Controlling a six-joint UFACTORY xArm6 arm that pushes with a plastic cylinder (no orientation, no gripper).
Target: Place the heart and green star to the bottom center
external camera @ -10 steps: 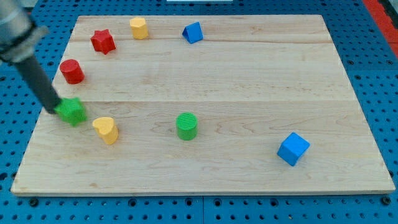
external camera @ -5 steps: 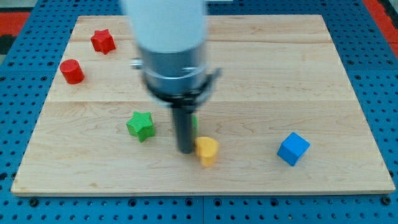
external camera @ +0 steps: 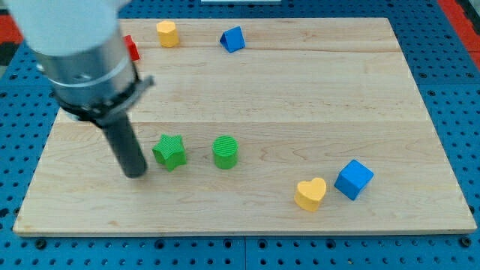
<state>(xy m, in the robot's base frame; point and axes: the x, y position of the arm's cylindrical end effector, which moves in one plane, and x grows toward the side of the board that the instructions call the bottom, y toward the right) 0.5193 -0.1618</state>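
Note:
The yellow heart lies near the view's bottom, right of centre, just left of the blue cube. The green star sits left of centre in the lower half of the board. My tip moves low over the board just left of the green star, a small gap away from it. The arm's grey body above it hides part of the board's upper left.
A green cylinder stands just right of the green star. A yellow block and a blue block sit along the top edge. A red block is partly hidden behind the arm. The wooden board lies on a blue pegboard.
The yellow heart has moved right, from the bottom centre to beside the blue cube. My tip has swung from the heart to the left side of the green star. The arm now hides the red cylinder and part of the red star.

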